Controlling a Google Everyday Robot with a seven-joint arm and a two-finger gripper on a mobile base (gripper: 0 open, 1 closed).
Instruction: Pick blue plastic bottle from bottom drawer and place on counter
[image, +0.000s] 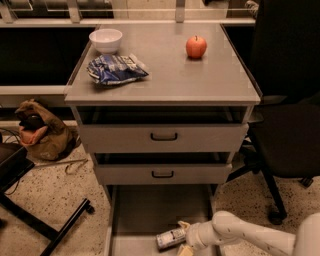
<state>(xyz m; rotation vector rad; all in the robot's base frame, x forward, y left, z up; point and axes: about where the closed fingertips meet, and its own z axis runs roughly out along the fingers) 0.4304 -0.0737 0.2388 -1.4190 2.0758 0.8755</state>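
Observation:
The blue plastic bottle (170, 238) lies on its side on the floor of the pulled-out bottom drawer (150, 210), near its front. My gripper (183, 238) reaches in from the lower right on a white arm. Its two pale fingers (182, 226) stand apart, one behind and one in front of the bottle's right end. The bottle rests on the drawer floor. The counter (200, 80) is the grey top of the cabinet, above the two upper drawers.
On the counter are a white bowl (105, 40), a crinkled blue-and-white snack bag (116, 69) and a red apple (196, 47). A black office chair (290, 125) stands to the right. A brown bag (40, 134) and a black chair base (35, 220) are on the floor to the left.

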